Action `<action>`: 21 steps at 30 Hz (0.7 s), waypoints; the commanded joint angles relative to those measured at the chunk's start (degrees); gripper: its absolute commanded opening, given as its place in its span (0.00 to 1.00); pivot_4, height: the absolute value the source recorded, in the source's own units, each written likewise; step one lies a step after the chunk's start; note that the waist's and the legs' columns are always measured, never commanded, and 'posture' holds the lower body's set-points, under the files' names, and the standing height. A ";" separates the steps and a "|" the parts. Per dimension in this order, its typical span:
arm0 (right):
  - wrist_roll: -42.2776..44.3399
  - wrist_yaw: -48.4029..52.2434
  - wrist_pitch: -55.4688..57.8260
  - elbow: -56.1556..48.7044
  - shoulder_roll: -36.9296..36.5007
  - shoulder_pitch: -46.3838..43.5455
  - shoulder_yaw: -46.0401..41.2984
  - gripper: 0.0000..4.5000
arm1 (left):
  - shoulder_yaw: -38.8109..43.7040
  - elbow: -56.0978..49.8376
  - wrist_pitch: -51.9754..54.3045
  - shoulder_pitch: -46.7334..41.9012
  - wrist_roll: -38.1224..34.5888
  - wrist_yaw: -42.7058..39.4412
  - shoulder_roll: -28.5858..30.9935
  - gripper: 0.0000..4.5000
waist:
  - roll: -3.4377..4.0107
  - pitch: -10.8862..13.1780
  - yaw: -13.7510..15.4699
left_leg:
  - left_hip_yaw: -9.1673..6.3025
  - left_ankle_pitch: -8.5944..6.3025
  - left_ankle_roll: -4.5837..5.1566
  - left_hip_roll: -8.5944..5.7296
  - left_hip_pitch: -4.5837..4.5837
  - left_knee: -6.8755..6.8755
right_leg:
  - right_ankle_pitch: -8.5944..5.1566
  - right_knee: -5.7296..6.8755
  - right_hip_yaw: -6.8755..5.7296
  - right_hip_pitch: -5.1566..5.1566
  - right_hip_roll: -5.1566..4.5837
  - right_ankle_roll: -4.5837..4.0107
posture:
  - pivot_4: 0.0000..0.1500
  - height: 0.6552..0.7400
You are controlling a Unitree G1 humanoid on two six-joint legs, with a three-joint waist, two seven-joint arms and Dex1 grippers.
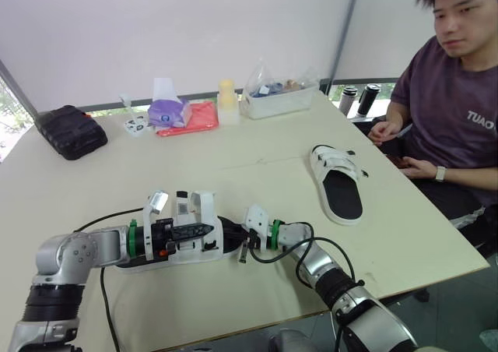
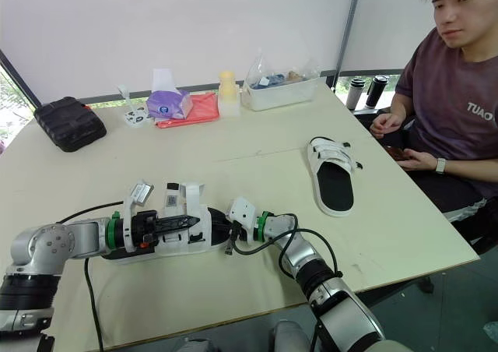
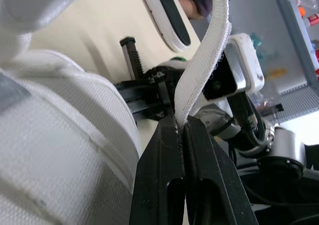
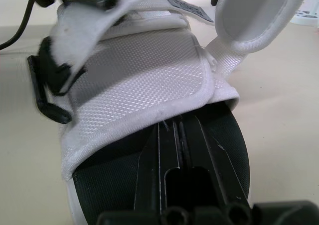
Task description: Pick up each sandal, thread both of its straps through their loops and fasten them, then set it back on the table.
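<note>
Black case [image 1: 70, 132]: far left of the table [image 1: 257, 153], well apart from the arms.
Left pincer [image 3: 180, 125]: near left, reaching to the right over the near sandal; fingers pressed together on a white strap [image 3: 205, 60], which rises from between the tips.
Near sandal [image 1: 194, 251]: lying on the table near the front edge, between the two arms; white upper, black insole, one strap end standing up loose, the other held in the left pincer.
Tissue pack [image 1: 169, 112], red pouch [image 1: 196, 118], yellow bottle [image 1: 226, 99]: in a row at the far edge, close together.
Right pincer [image 4: 170, 130]: reaching to the left into the near sandal's open end; fingers closed flat against each other, lying on the black insole with the tips at the edge of the white upper.
Clear tub [image 1: 280, 101]: far edge, right of the bottle.
Far sandal [image 1: 340, 188]: flat on the table to the right, well apart from both arms, two white straps across its far end.
Person [image 1: 455, 110]: seated at the far right, hands at the table edge.
</note>
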 commanded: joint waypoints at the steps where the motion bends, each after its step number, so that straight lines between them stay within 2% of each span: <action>1: -7.03 -1.73 5.70 10.94 -2.14 5.03 3.04 0.00 | -0.70 -1.63 -0.71 0.30 0.81 -1.39 1.26 0.01 | 0.00 0.00 -0.02 | 0.01 0.00 0.00 0.00 0.00 0.00 | 0.00 0.00 0.00 -0.09 0.00 0.00 | 1.00 1.00; 10: -7.03 -1.80 5.85 11.01 -2.10 5.00 3.02 0.00 | -3.72 -2.70 -3.99 0.95 4.36 -4.05 3.06 0.01 | 0.02 -0.01 -0.02 | 0.02 0.00 0.00 0.00 -0.01 0.00 | 0.00 0.00 0.00 -0.17 -0.01 0.00 | 1.00 1.00; 17: -7.07 -1.77 5.72 11.10 -2.07 5.00 3.07 0.00 | -9.00 -7.75 -8.82 2.79 8.86 -8.65 7.02 0.01 | 0.04 -0.02 -0.04 | 0.02 0.00 0.00 0.02 -0.01 -0.01 | 0.00 -0.01 0.01 -0.19 -0.01 -0.01 | 1.00 1.00; 21: -7.12 -1.74 5.72 11.03 -2.06 4.98 3.14 0.00 | -9.35 -7.48 -10.97 2.61 10.88 -8.81 7.91 0.01 | 0.08 -0.04 -0.03 | 0.02 -0.01 0.00 0.02 -0.01 -0.02 | -0.01 -0.01 0.01 -0.24 -0.03 -0.02 | 1.00 1.00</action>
